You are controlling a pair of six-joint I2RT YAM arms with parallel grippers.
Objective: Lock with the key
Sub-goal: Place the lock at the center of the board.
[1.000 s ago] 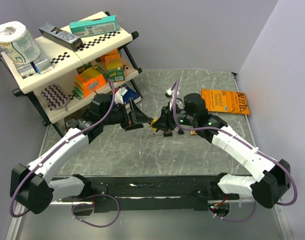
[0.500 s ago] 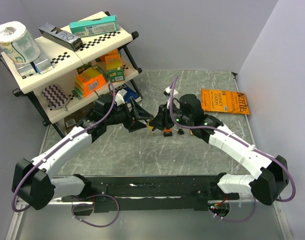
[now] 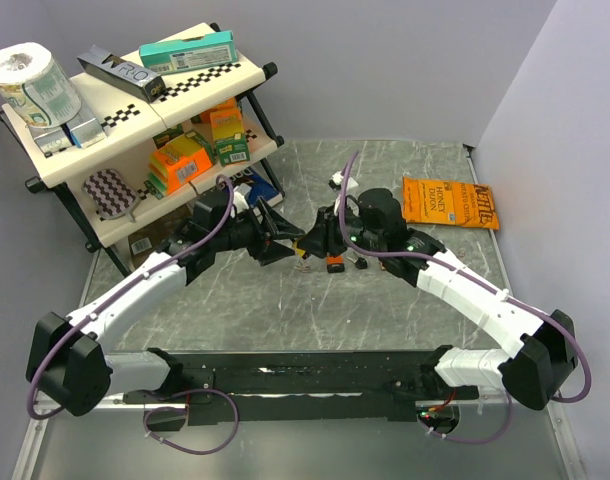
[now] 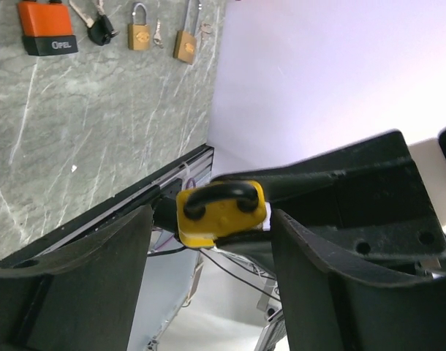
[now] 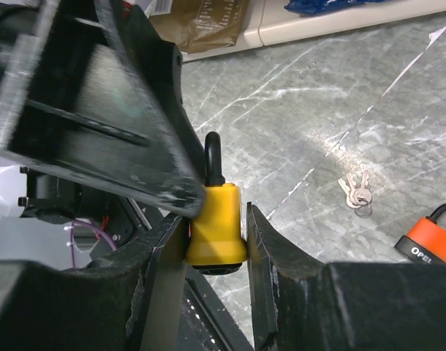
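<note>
Right gripper (image 5: pixel 216 245) is clamped on the yellow padlock (image 5: pixel 217 216), one of its fingers (image 5: pixel 263 263) on each opposite side, shackle (image 5: pixel 213 157) pointing away from the wrist. It holds the padlock in the air over the tabletop (image 5: pixel 318 110). My read: it's acting as the vise, body fixed and presented to the other arm.

Left gripper (image 4: pixel 212 223) is nose-to-nose with it, jaws wide, one each side of the padlock. There are gaps on both sides and no contact. It's carrying nothing, so no key. That looks more like a handover or re-grip setup than a key insertion, but that's a guess.

From the left wrist view both shackle legs look seated in the body. Can't tell if it's latched. The keyway isn't visible in any view.

Keys (image 5: pixel 354 194) lie loose on the tabletop near the orange lock (image 5: pixel 431 245). The brass locks (image 4: pixel 139 33) sit in the same row, all well apart from both grippers. A key has to be picked up before any locking can happen.

Risk: if the left jaws squeeze off-centre, the padlock could twist in the right grip.
</note>
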